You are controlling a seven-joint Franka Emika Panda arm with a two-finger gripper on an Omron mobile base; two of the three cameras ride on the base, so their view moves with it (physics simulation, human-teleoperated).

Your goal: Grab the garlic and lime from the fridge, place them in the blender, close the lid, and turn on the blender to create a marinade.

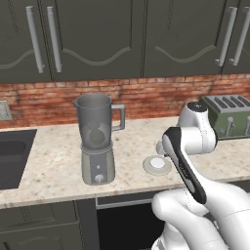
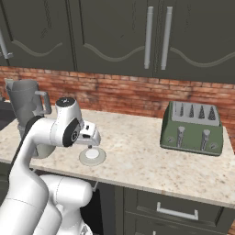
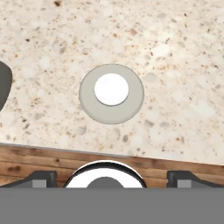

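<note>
The blender [image 1: 97, 141] stands on the counter, its smoky jug open at the top; in the right base view the blender [image 2: 25, 103] is partly behind my arm. A dim rounded shape shows through the jug wall, and I cannot tell whether it is the lime or the garlic. The lid [image 1: 157, 165] [image 2: 92, 156] [image 3: 111, 93], a pale flat disc, lies on the counter to the blender's right. My gripper [image 2: 89, 137] [image 3: 111, 178] hangs open a little above the lid, pointing down, with nothing between its fingers. The fridge is out of view.
A green toaster [image 1: 229, 114] [image 2: 193, 126] stands at the right against the brick wall. A dark sink [image 1: 12, 156] lies at the counter's left. Dark cupboards [image 1: 97, 39] hang overhead. The counter's front edge [image 3: 87, 151] runs close below the lid in the hand view.
</note>
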